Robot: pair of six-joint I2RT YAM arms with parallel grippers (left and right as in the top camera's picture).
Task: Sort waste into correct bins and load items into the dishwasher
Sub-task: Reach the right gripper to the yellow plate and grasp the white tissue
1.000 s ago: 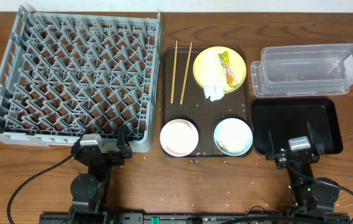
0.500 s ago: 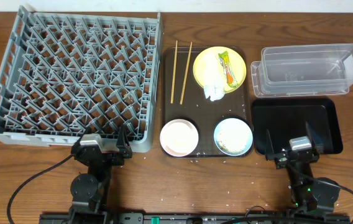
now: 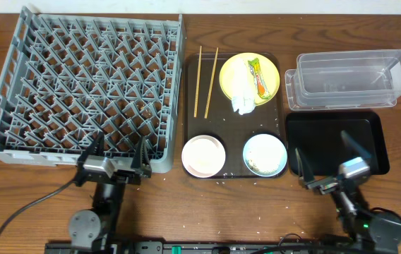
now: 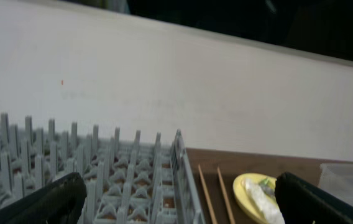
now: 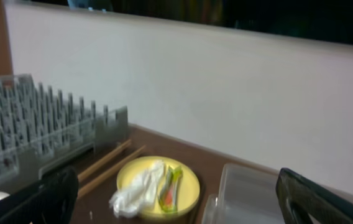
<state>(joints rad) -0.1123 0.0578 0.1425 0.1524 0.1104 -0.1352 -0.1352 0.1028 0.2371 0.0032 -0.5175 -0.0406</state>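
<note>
Wide apart and empty, the left pincer and right pincer hover above the surface's near edge. Sorting isn't begun: napkin and wrapper lie on the yellow plate, on the brown tray. Next, likely, the right pincer reaches over and closes on the napkin.

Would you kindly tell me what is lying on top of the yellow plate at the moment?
On the yellow plate lie a crumpled white napkin and, beside it, a green-and-orange snack wrapper. Whatever lies under the napkin is covered and cannot be seen.
</note>
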